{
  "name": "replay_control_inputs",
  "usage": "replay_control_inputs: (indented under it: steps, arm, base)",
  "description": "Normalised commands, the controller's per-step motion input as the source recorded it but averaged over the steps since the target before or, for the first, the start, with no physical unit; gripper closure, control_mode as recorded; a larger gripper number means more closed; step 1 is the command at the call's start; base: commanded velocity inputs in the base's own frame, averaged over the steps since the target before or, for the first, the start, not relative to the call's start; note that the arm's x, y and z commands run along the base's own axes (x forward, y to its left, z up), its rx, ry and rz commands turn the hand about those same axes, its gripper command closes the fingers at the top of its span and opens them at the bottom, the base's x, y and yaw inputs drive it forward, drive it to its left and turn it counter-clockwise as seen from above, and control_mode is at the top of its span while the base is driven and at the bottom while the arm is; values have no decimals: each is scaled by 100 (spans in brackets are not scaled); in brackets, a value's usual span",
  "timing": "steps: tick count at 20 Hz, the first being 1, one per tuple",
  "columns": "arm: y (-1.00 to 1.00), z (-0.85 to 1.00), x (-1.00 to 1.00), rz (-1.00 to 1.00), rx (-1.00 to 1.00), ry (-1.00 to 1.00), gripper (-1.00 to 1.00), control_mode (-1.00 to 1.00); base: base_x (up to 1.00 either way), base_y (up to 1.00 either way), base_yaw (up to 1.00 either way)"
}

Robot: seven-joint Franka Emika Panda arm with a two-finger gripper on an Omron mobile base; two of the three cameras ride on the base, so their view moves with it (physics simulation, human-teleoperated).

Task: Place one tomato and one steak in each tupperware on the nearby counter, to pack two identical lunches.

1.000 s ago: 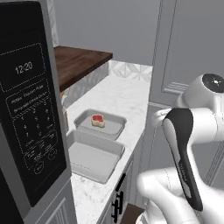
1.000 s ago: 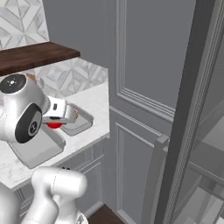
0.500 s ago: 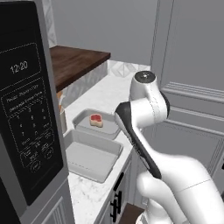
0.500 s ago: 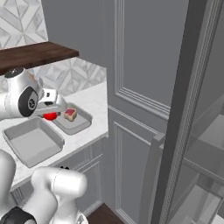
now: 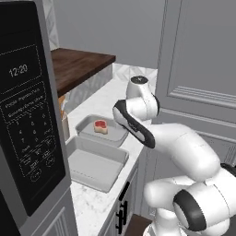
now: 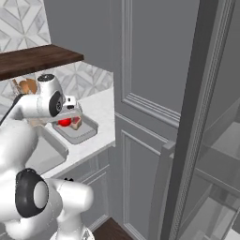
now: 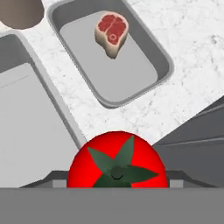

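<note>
Between the gripper's (image 7: 117,186) fingers, at the bottom of the hand view, sits a red tomato (image 7: 117,162) with a green star-shaped stem, pinched by jaws whose tips are hidden behind the fruit. It hangs above the white marble-veined counter (image 7: 131,118), over the strip of stone at the near end of the far tupperware (image 7: 162,57), not yet inside it. That grey tray holds a single steak (image 7: 112,33), red with a pale fat rim, lying toward the tray's far end (the rest of its floor is bare). Just beside it, along the counter's front edge, stands a second tupperware (image 5: 97,162), larger in the left base view, with nothing visible in it.

From the right base view the tomato (image 6: 64,122) shows as a red spot under the hand (image 6: 70,111), just next to the steak (image 6: 76,123) and above the far tupperware (image 6: 86,133). The white arm (image 5: 138,103) bends over the counter's (image 5: 99,99) front edge. A black microwave (image 5: 27,120) with a clock reading 12:20 stands at the counter's left end, touching neither tray. A dark brown wooden shelf (image 5: 78,64) runs behind it, over a patterned tile backsplash (image 6: 82,75). Grey panelled tall doors (image 6: 140,93) rise at the counter's right end, and grey cabinets with black handles (image 5: 122,207) sit below.
</note>
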Motion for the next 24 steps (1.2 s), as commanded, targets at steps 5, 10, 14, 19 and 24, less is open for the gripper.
replay_control_inputs:
  steps: [5,10,14,19,24]
  arm:
    - [36,-62,98,10,0,19,100,-100]
    - [8,-37,65,1,0,5,100,-100]
    - [0,-15,46,0,0,2,100,-100]
    - [3,-41,25,0,0,-2,100,-100]
    - [17,-50,47,0,0,-1,100,-100]
  base:
    - [0,0,0]
    - [0,0,0]
    - [0,0,0]
    - [0,0,0]
    - [0,0,0]
